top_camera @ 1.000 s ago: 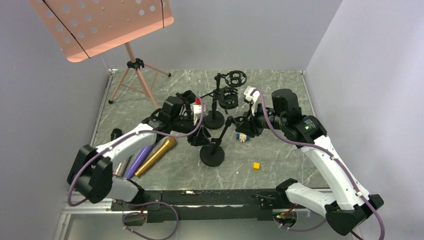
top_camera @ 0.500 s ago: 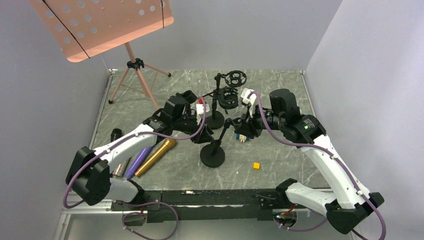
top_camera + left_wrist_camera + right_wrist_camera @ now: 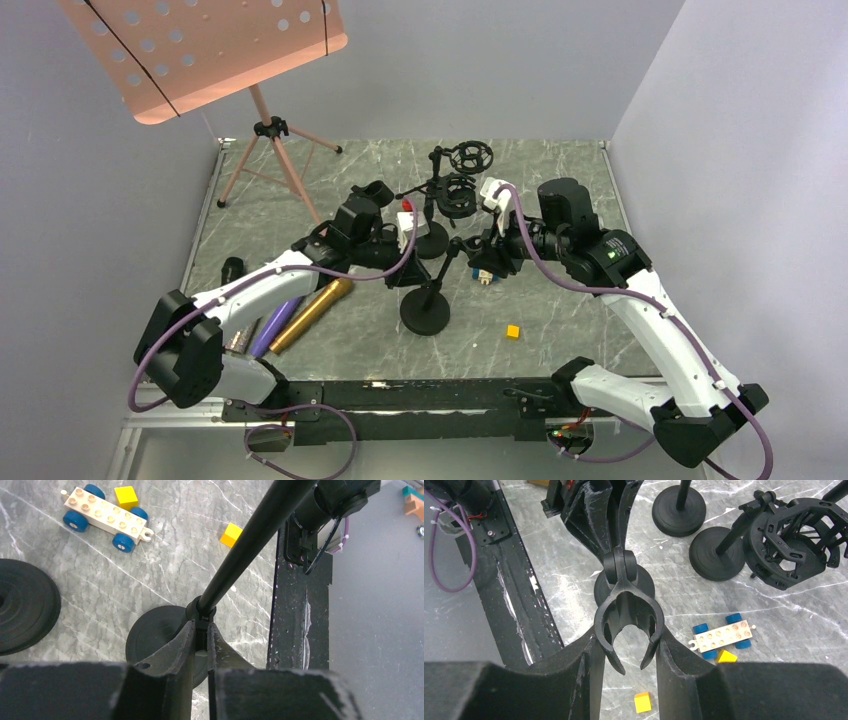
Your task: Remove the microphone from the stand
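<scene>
Gold mic [image 3: 312, 312] lies flat on the surface [image 3: 360, 340] at the left, just beside a purple mic [image 3: 278, 322]. Both are well apart from the stand [image 3: 425, 310] in the middle. The stand's clip [image 3: 626, 612] is empty, its prongs facing the right wrist camera. The right claw [image 3: 626, 647] is clamped on the clip, one finger against each outer side. The left claw [image 3: 201, 630] is together on the stand's pole [image 3: 250, 545], about halfway up, well above the round base. Near the stand sit a toy car [image 3: 721, 636] with blue wheels, a yellow wedge [image 3: 725, 656] just beside it, and a yellow cube [image 3: 512, 331] nearer the arms. Two more stands with shock mounts [image 3: 794, 545] crowd in behind, close to the right arm. A pink music stand [image 3: 200, 50] rises at the far left corner.
</scene>
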`<state>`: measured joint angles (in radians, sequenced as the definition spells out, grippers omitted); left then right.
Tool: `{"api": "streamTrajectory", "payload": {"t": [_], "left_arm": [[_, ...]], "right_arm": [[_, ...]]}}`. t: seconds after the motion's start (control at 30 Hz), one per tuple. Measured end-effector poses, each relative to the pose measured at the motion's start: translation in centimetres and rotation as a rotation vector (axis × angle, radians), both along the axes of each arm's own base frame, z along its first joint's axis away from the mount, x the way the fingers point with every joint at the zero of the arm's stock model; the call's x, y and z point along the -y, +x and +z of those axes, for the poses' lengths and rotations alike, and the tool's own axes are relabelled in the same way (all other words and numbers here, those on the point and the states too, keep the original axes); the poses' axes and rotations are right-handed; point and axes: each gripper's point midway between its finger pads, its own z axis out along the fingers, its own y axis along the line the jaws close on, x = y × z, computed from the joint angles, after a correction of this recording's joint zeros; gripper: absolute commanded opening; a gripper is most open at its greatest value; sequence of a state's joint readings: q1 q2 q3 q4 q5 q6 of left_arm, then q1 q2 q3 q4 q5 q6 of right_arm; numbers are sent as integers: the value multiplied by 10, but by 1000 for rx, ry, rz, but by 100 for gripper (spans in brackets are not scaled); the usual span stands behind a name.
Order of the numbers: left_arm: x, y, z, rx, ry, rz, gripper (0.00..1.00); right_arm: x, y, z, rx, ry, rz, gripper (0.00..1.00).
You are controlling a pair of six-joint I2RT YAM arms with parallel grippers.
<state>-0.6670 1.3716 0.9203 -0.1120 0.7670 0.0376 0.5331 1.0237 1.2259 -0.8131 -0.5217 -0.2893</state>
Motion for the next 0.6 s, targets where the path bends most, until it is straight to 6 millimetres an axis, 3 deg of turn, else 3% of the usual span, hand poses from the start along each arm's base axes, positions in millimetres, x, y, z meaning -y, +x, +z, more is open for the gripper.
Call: {"api": "streamTrajectory", "payload": {"t": [0.4,0.5,0.6], "left_arm": [[-3,-7,-4,-339,-116,84,1],[-3,-8,-6,-399,-111,107,39],[-7,-10,-16,-426,-68,138,59]], "right_arm": [[-3,-7,0,40,-20,60,0],[-6,-13,0,72,-36,101,0],[-10,-17,0,108,-54,146,0]]}}
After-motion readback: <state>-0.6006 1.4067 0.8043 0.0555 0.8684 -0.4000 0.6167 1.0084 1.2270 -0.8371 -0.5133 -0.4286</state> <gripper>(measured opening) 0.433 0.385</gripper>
